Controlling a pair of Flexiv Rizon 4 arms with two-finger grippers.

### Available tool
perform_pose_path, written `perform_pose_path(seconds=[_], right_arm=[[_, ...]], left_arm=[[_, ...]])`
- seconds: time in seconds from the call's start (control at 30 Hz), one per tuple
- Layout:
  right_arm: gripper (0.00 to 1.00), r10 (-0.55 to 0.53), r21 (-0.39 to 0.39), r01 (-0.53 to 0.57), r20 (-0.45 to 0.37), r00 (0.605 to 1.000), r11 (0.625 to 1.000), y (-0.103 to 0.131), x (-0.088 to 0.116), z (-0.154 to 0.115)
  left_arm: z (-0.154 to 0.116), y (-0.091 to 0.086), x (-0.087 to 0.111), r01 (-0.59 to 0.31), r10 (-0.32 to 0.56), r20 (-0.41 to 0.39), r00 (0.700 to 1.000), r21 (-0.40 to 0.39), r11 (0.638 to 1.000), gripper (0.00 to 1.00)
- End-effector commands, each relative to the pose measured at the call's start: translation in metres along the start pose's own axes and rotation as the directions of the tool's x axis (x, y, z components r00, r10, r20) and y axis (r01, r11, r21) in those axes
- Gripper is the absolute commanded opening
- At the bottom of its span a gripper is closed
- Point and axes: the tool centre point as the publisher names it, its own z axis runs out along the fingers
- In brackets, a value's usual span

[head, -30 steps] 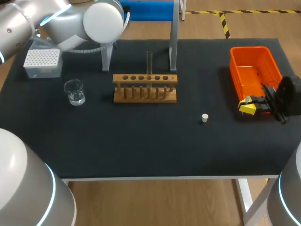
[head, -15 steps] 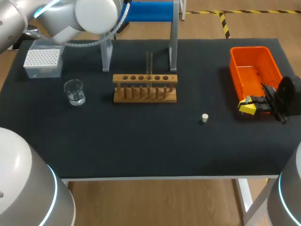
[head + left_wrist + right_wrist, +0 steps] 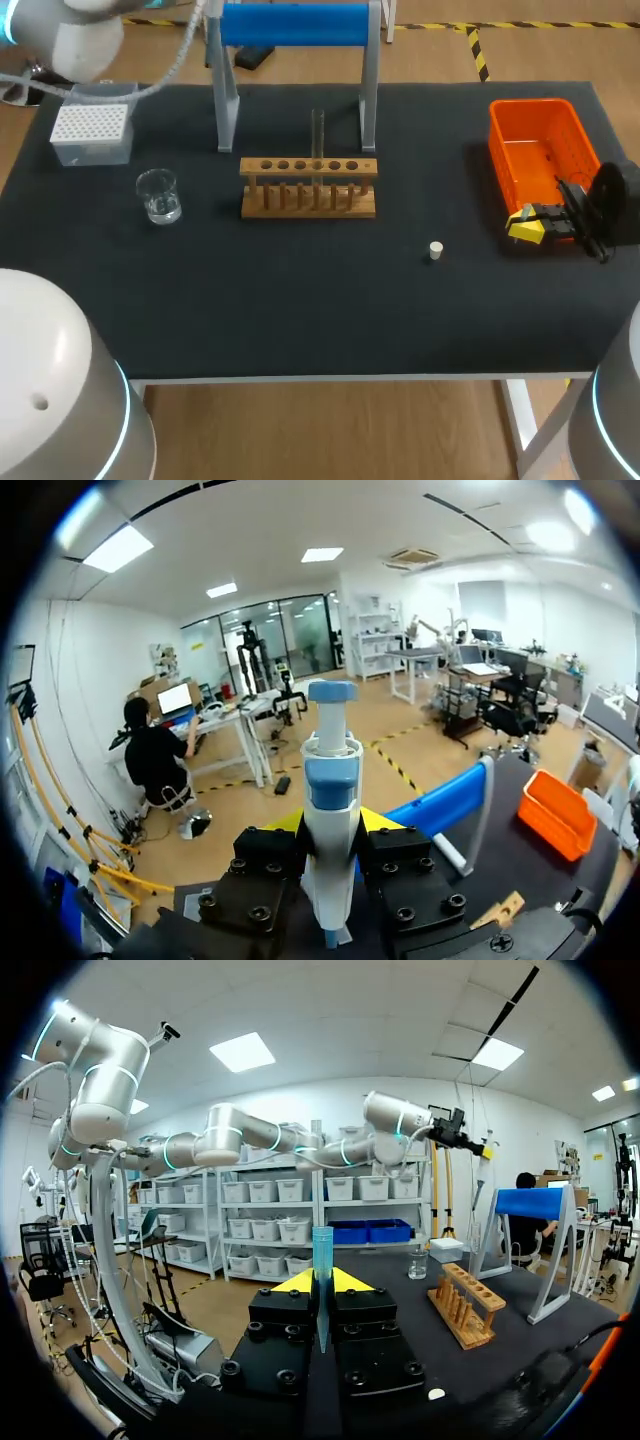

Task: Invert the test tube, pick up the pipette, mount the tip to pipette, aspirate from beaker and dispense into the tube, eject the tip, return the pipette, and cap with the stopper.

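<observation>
The left gripper (image 3: 330, 828) grips a white-and-blue pipette (image 3: 331, 780) upright between its fingers. Beyond it, a blue bar (image 3: 446, 799) and an orange bin (image 3: 553, 813) stand on the desk.

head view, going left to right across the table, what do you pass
tip box → beaker → wooden rack → stopper → orange bin
</observation>
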Motion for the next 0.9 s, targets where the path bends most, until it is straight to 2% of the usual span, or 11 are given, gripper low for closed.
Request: perform_pose_path(seconds=[0.03, 0.07, 0.57, 0.6, 0.63, 0.67, 0.7, 0.73, 0.8, 0.9], right_arm=[[0.0, -0.001, 0.001, 0.001, 0.0, 1.0, 1.0, 0.0, 0.001, 0.0], [0.0, -0.001, 0.001, 0.001, 0.0, 1.0, 1.0, 0.0, 0.001, 0.0], [0.0, -0.001, 0.001, 0.001, 0.0, 1.0, 1.0, 0.0, 0.001, 0.0], [0.0, -0.001, 0.001, 0.001, 0.0, 1.0, 1.0, 0.0, 0.001, 0.0], [0.0, -0.001, 0.001, 0.001, 0.0, 1.0, 1.0, 0.0, 0.001, 0.0], [0.0, -0.001, 0.001, 0.001, 0.0, 1.0, 1.0, 0.0, 0.001, 0.0], [0.0, -0.001, 0.001, 0.001, 0.0, 1.0, 1.0, 0.0, 0.001, 0.0], [0.0, -0.001, 0.001, 0.001, 0.0, 1.0, 1.0, 0.0, 0.001, 0.0], [0.0, -0.001, 0.001, 0.001, 0.0, 1.0, 1.0, 0.0, 0.001, 0.0], [0.0, -0.001, 0.001, 0.001, 0.0, 1.0, 1.0, 0.0, 0.001, 0.0]], left_arm=[[-0.023, 0.0, -0.017, -0.033, 0.024, -0.152, 0.988, -0.058, 0.998, 0.0], [-0.025, -0.001, -0.022, 0.004, -0.01, -0.099, 0.995, -0.066, 0.998, 0.0], [-0.025, -0.001, -0.022, 0.004, -0.01, -0.099, 0.995, -0.066, 0.998, 0.0], [-0.029, -0.002, -0.02, 0.004, -0.005, -0.149, 0.989, -0.006, 1.0, 0.0], [-0.033, -0.003, -0.021, 0.055, -0.039, -0.23, 0.972, 0.065, 0.996, 0.0], [-0.037, -0.003, -0.022, 0.015, -0.01, -0.232, 0.973, 0.019, 1.0, 0.0], [-0.043, -0.003, -0.022, -0.029, 0.03, -0.232, 0.972, 0.008, 1.0, 0.0], [-0.048, -0.005, -0.022, -0.011, 0.024, -0.295, 0.955, 0.047, 0.999, 0.0], [-0.059, -0.007, -0.022, -0.063, 0.074, -0.34, 0.937, 0.043, 0.997, 0.0], [-0.076, -0.011, -0.023, -0.088, 0.114, -0.454, 0.884, 0.079, 0.993, 0.0]])
